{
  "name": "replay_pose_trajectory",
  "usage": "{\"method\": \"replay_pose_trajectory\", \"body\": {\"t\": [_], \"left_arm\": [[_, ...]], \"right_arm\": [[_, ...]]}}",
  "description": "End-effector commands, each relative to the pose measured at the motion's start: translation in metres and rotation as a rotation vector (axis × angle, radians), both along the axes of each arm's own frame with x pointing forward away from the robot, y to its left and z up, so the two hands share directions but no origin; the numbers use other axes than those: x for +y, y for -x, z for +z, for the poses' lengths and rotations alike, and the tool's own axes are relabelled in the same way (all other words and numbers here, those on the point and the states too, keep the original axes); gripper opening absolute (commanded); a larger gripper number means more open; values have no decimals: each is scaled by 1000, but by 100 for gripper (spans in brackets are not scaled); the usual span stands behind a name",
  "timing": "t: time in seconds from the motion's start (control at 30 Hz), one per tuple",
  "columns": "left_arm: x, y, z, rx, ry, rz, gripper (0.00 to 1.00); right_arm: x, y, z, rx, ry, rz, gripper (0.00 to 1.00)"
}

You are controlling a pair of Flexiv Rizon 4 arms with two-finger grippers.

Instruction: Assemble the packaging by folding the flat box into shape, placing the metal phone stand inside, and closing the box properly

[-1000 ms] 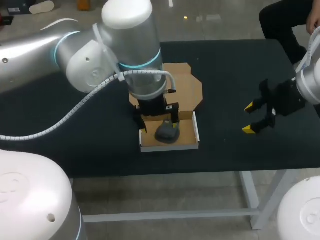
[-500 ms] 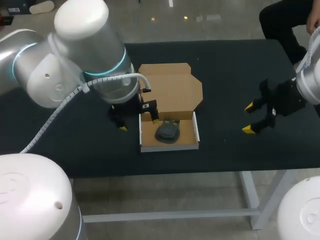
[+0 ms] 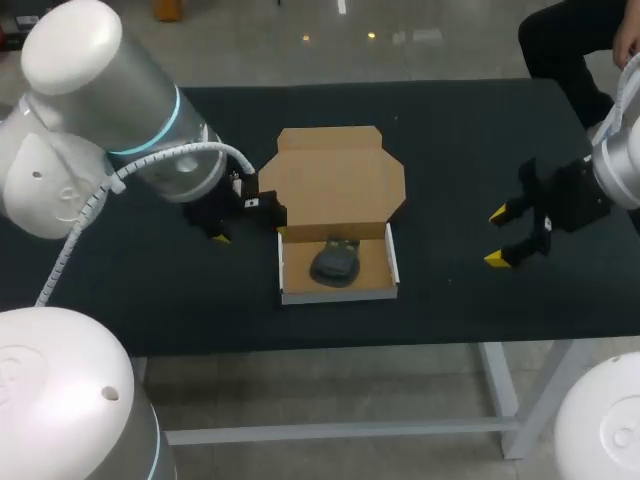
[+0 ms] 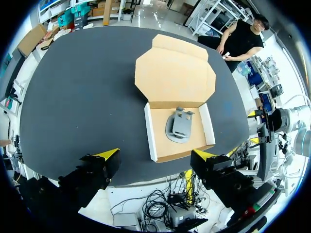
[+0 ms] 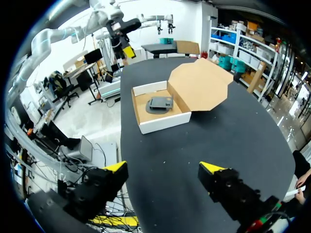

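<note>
The cardboard box [image 3: 392, 268] sits mid-table with its white-walled tray upright and its brown lid [image 3: 335, 180] lying open behind it. The dark grey metal phone stand [image 3: 335, 262] rests inside the tray. My left gripper [image 3: 248, 231] hangs open just left of the box's back corner, holding nothing. From its wrist view the tray wall [image 4: 208, 127], the stand [image 4: 181, 127] and the lid [image 4: 175, 77] lie ahead of the left gripper [image 4: 155, 155]. My right gripper [image 3: 496, 236] is open and empty, well to the right of the box. The right wrist view shows the right gripper [image 5: 164, 167], the box [image 5: 163, 124] and the stand [image 5: 160, 103].
The black table top [image 3: 450, 130] surrounds the box on every side. The table's front edge [image 3: 400, 340] runs a short way in front of the tray. No other loose objects lie on the table.
My left arm has drawn up and out of the tray and moved left, leaving the stand lying inside. The right arm has stayed where it was.
</note>
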State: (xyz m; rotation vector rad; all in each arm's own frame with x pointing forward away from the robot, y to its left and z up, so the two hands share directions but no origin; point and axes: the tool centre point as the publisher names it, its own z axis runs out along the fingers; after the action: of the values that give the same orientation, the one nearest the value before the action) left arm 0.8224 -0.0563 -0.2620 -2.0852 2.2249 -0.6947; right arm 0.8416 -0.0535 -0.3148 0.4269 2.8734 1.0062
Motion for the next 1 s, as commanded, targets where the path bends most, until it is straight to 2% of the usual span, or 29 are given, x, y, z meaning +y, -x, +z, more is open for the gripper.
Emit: {"method": "replay_pose_trajectory", "body": {"t": [0.03,0.27,0.37,0.93,1.0], "left_arm": [[18,-11,-2,-1,116,-76,100],[36,-40,-2,-56,141,-257,100],[36,-55,1,-48,174,-329,100],[36,-55,1,-48,174,-329,100],[39,-58,-1,-47,192,-337,100]], "right_arm": [[-1,0,1,0,-4,2,100],[-1,0,1,0,-4,2,100],[-1,0,1,0,-4,2,100],[-1,0,1,0,-4,2,100],[-1,0,1,0,-4,2,100]]}}
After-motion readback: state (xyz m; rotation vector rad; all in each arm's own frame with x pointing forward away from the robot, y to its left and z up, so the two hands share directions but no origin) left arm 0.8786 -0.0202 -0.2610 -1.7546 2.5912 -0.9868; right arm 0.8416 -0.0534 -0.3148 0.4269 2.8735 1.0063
